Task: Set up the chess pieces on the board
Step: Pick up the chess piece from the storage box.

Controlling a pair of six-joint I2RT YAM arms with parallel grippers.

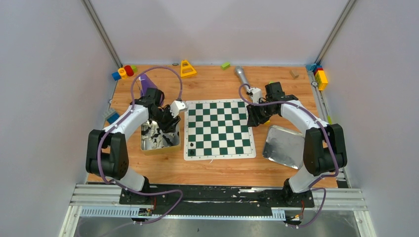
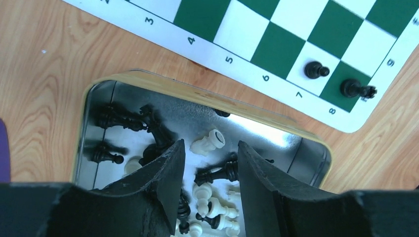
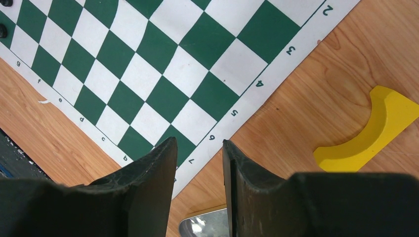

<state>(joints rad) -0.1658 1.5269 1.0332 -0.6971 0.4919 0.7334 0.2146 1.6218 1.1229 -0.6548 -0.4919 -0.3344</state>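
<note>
**Both grippers open; most pieces in the tin, two black ones on the board**

The board [image 1: 220, 129] lay flat at the middle of the table [image 1: 217, 84], between the two arms.

Left gripper [image 2: 211, 148]: jaws apart, gripping nothing. It hung over the tin [image 2: 197, 94], which sat just beside the board's left edge. The tin held a loose jumble of chess pieces [image 2: 210, 205], black and cream mixed, most of them lying on their sides. One cream piece [image 2: 208, 142] lay just ahead of the fingertips.

On the board, two black pieces sat at the near left corner. A pawn [image 2: 316, 70] was on the white square by rank mark 7, and a second piece [image 2: 356, 89] was on the green corner square by mark 8. The rest of the squares in view were bare.

Right gripper [image 3: 199, 148]: jaws apart, nothing between them. It hovered over the board's right border near marks 6 and 7. A yellow curved block [image 3: 368, 131] lay on the wood to its right. A shiny metal tray [image 1: 284, 145] lay beside the board's near right corner.
</note>
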